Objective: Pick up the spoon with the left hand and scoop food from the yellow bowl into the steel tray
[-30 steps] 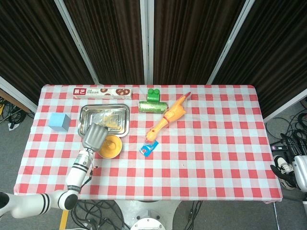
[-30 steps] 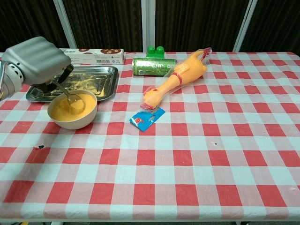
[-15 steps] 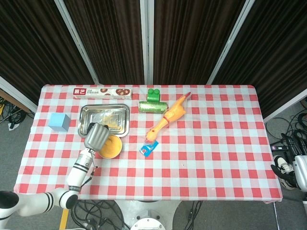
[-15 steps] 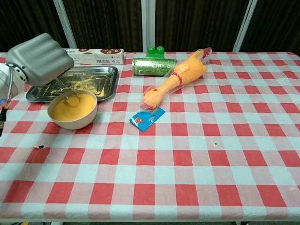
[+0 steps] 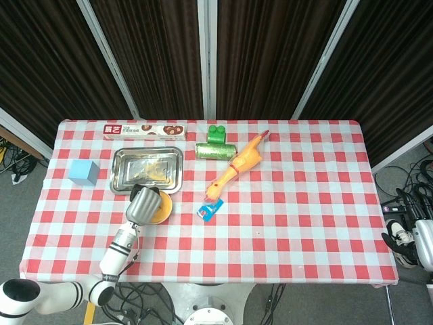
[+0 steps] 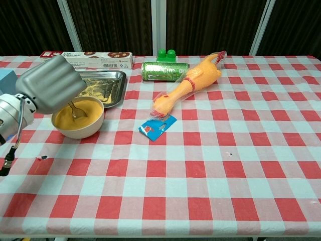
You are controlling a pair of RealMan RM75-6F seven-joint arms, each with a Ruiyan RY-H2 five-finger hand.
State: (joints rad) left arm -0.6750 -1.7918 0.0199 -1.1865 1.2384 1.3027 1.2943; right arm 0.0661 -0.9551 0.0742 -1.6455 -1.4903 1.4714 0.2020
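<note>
The left robot hand (image 6: 50,90) grips the spoon (image 6: 76,109), whose bowl dips into the yellow food filling the yellow bowl (image 6: 78,119). Just behind it on the worktop (image 6: 210,170), the steel tray (image 6: 108,88) holds scattered yellow crumbs. The right robot hand is at the right edge of view.

Grey left hand (image 6: 50,85), white black-banded arm (image 5: 118,252).

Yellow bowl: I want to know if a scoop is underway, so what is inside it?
The yellow bowl holds yellow food with the spoon dipped in. The left hand hides the spoon's handle and the bowl's left rim.
</note>
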